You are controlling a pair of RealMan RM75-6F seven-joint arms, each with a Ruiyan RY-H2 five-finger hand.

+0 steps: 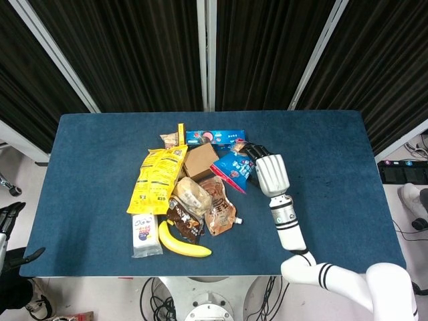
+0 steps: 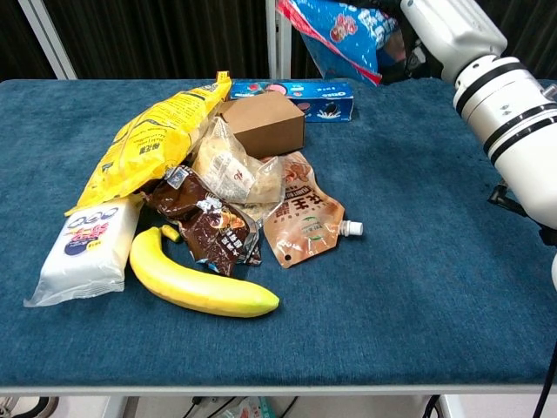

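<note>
My right hand [image 1: 270,173] [image 2: 450,28] grips a blue snack packet [image 1: 234,169] [image 2: 338,33] and holds it high above the table, over the far right of the pile. Below it lie a brown cardboard box [image 1: 201,160] [image 2: 263,123] and a long blue biscuit box [image 1: 212,137] [image 2: 296,92]. Nearer the front are a brown spouted pouch [image 1: 218,208] [image 2: 305,219], a clear bread packet [image 2: 229,171], a dark chocolate wrapper [image 2: 204,225], a banana [image 1: 182,245] [image 2: 198,285], a yellow chip bag [image 1: 157,179] [image 2: 152,140] and a white tissue pack [image 1: 145,235] [image 2: 83,250]. My left hand is open and empty at the left edge.
The blue cloth table [image 1: 321,174] [image 2: 418,287] has bare room on its right half and along the far left. Black curtains with white posts stand behind its back edge.
</note>
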